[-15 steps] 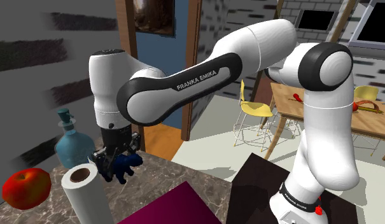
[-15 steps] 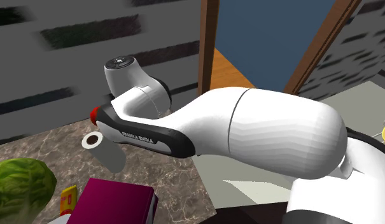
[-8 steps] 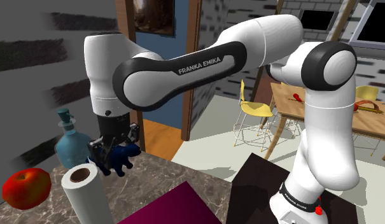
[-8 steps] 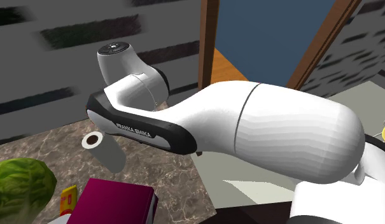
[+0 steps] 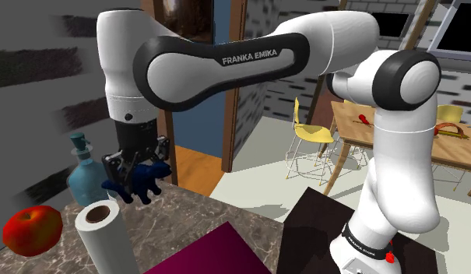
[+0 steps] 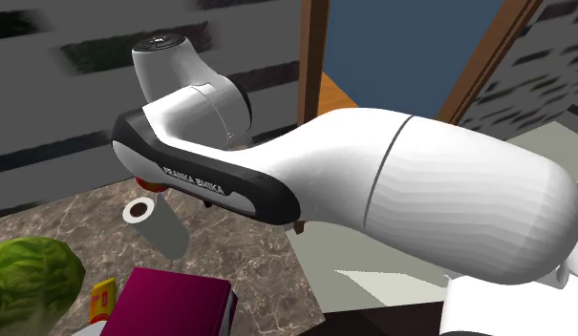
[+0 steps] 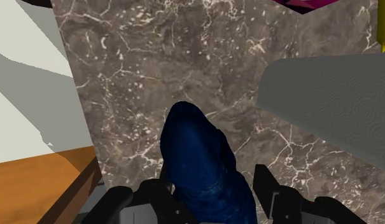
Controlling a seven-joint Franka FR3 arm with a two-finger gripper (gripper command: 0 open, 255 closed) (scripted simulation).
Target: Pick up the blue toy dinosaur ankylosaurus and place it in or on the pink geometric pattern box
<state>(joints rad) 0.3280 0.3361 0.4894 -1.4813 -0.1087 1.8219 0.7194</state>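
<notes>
In the shoulder view the end effector (image 5: 132, 174) hangs above the marbled desk (image 5: 183, 214), clamped on the blue dinosaur (image 5: 154, 181). The toy sits crosswise between the fingers and clear of the surface, in front of a blue bottle (image 5: 86, 177) and just above a paper towel roll (image 5: 101, 232). So the pick looks done, and what is left is the carry and release. The magenta box (image 5: 210, 253) lies lower and toward that view's right, with nothing on the part that shows. In the second exterior view the box (image 6: 172, 301) sits near the roll (image 6: 151, 221) and a lettuce (image 6: 33, 277), its visible top bare. In the wrist view the dinosaur (image 7: 202, 167) juts forward from between the two black fingers (image 7: 156, 196), which press its sides. A corner of the box (image 7: 307, 5) lies well ahead across the desk (image 7: 153, 76).
</notes>
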